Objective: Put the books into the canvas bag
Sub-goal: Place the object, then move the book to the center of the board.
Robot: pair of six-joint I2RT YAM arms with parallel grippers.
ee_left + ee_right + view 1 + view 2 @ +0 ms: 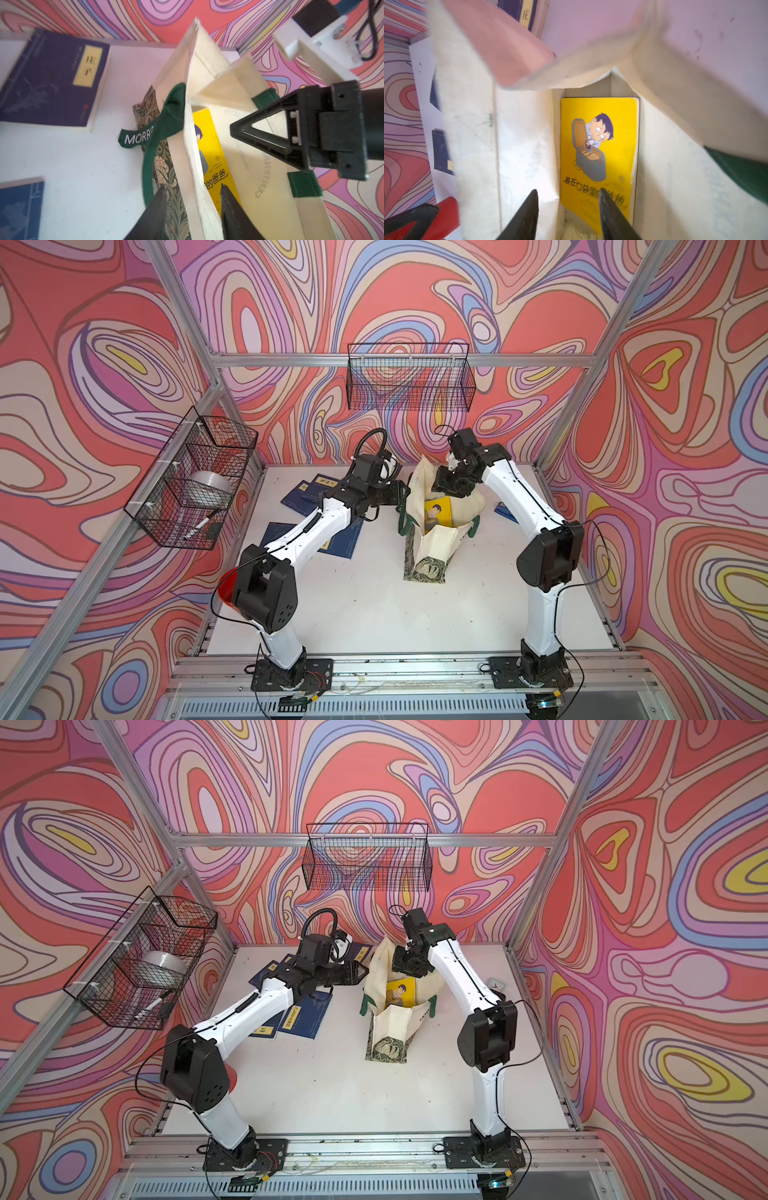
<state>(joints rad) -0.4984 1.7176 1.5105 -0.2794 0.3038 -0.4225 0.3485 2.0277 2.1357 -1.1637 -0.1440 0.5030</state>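
Standing upright mid-table, the canvas bag [434,541] is already holding the yellow book [598,158], down inside it. Several navy books [305,493] are lying on the table [353,614] by the left arm, so I'm judging the job approx. one book in, most left to do. Left gripper [193,187] is straddling the bag's near wall w/ jaws apart, not clamping it. Right gripper [568,190] is hanging over the bag's mouth, jaws apart, carrying nothing. White tabletop is sitting inside an alu. frame w/ swirl-pattern walls. Wire baskets [409,377] are hanging on the frame, and a red cup [224,589] is peeking out behind the left arm.
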